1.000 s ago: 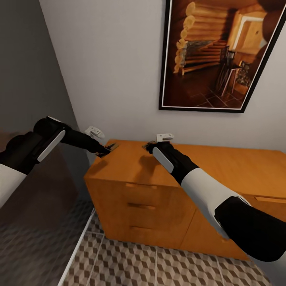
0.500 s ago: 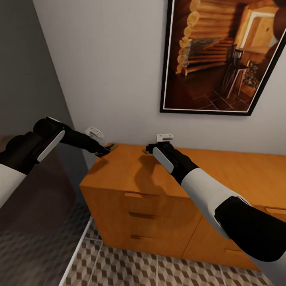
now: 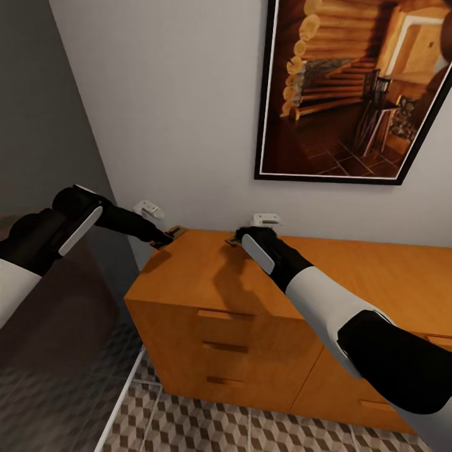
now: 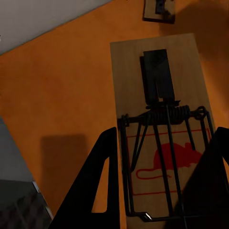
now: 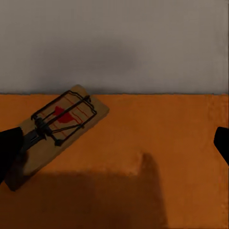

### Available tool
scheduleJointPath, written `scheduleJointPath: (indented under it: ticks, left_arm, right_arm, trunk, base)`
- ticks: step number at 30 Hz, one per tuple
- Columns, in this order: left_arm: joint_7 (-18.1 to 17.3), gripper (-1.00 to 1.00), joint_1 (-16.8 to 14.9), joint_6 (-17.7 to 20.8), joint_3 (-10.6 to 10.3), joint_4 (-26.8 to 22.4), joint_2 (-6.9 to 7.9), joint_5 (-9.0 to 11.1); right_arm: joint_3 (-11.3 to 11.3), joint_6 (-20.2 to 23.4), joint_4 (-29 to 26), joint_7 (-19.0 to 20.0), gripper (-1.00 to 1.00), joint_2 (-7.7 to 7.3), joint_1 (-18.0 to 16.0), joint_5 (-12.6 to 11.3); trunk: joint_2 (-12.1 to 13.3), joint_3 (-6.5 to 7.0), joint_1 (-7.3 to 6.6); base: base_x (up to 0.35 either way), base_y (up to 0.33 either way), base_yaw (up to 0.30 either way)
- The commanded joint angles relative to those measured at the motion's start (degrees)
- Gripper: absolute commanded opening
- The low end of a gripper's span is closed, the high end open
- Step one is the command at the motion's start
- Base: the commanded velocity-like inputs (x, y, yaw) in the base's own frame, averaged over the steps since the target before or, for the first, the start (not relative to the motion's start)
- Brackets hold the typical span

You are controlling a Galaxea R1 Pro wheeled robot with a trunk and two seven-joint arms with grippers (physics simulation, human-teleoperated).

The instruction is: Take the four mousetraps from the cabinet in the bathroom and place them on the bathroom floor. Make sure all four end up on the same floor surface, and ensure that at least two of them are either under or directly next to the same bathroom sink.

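Orange-brown wood forms the cabinet [image 3: 263,295], a low chest with drawers and slim bar handles, standing against a pale wall below a framed picture [image 3: 361,88] of a log interior. Head view: both arms reach over its top surface. The left gripper [image 3: 168,237] sits at the top's rear left corner, its fingers closed on a mousetrap [image 3: 176,231]. In the left wrist view this mousetrap [image 4: 160,124], a wooden plate with wire spring and a red mouse print, lies between the two dark fingers [image 4: 98,186]; a second mousetrap [image 4: 159,10] lies beyond it on the surface. The right gripper [image 3: 242,237] is near the wall, mid-top. Right wrist view: one finger [image 5: 8,150] touches a third mousetrap [image 5: 56,129]; the other finger [image 5: 222,143] stands well apart, so the fingers are spread wide. Cube-patterned bathroom floor [image 3: 207,427] tiles show below.
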Motion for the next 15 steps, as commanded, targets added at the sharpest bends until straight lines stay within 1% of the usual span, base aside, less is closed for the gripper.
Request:
scheduleJointPath:
  ticks: [1,2,5,7,10,15]
  left_arm:
    - [0.0,-1.0,-0.1,0.1,-0.1,0.0,0.05,-0.1]
    - [0.0,-1.0,-0.1,0.1,-0.1,0.0,0.06,-0.1]
    - [-0.1,-1.0,-0.1,0.1,-0.1,0.0,0.06,-0.1]
    - [0.0,-1.0,-0.1,0.1,-0.1,0.0,0.08,-0.1]
    - [0.0,-1.0,-0.1,0.1,-0.1,0.0,0.13,-0.1]
    - [-0.1,-1.0,0.0,0.1,-0.2,0.0,0.14,-0.1]
  right_arm:
    - [0.3,-1.1,0.0,-2.2,1.0,0.01,0.0,-1.0]
    - [0.3,-3.2,0.1,-4.4,1.0,0.06,0.0,-2.9]
    - [0.5,-6.4,0.2,-8.1,1.0,0.09,0.0,-7.8]
    - [0.6,-7.8,0.2,-9.8,1.0,0.09,0.1,-10.1]
    - [0.7,-8.7,0.1,-10.7,1.0,0.1,0.1,-11.2]
    - [0.7,-9.0,0.1,-11.0,1.0,0.1,0.1,-11.6]
  trunk:
    - [0.0,-0.06,0.0]
    - [0.0,-0.06,0.0]
    - [0.0,-0.06,0.0]
    - [0.0,-0.06,0.0]
    - [0.0,-0.06,0.0]
    - [0.0,-0.06,0.0]
  base:
    - [0.0,0.0,0.0]
    - [0.0,0.0,0.0]
    - [0.0,0.0,0.0]
    - [0.0,0.0,0.0]
    - [0.0,0.0,0.0]
    - [0.0,0.0,0.0]
